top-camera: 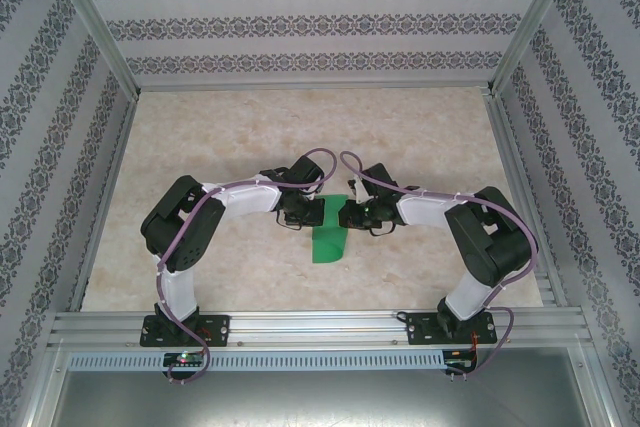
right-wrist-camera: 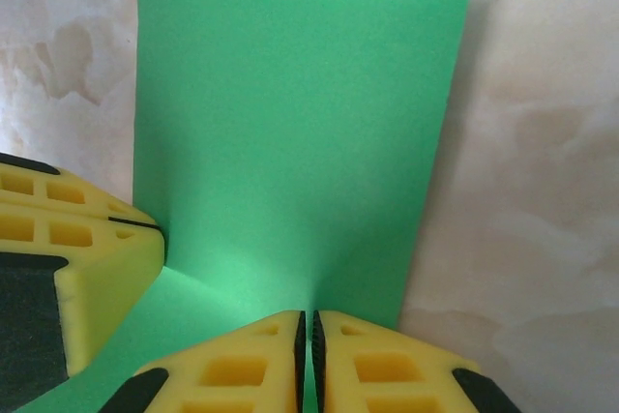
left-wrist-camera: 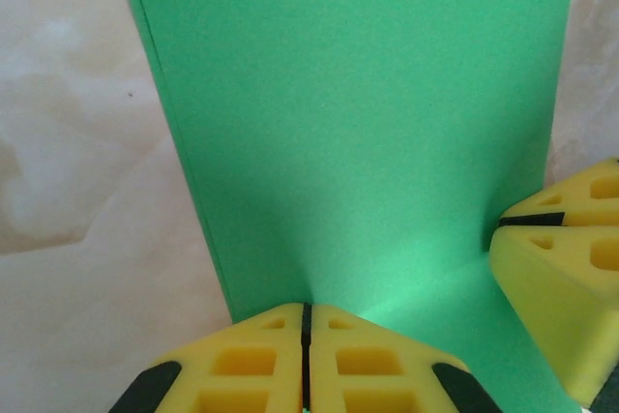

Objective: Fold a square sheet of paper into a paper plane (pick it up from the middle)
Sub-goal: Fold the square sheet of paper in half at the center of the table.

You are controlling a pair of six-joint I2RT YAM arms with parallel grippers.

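Spreading across the enclosure floor, the marbled beige desk (top-camera: pixel 420 127) carries everything. Both arms are bolted at the desk's near edge, and each bends inward over its middle: the left arm (top-camera: pixel 185 227) from the left side, the right arm (top-camera: pixel 490 237) from the right. The green sheet (top-camera: pixel 328 237) sits at the desk's middle, a little toward its near edge. In the left wrist view the sheet (left-wrist-camera: pixel 358 123) shows two layers along one edge, so it is folded double. The left tool (left-wrist-camera: pixel 306 311) has its jaws pressed together, pinching the sheet's border. The right tool (right-wrist-camera: pixel 309 316) is slightly open at the sheet (right-wrist-camera: pixel 300 123), just beside the left one.
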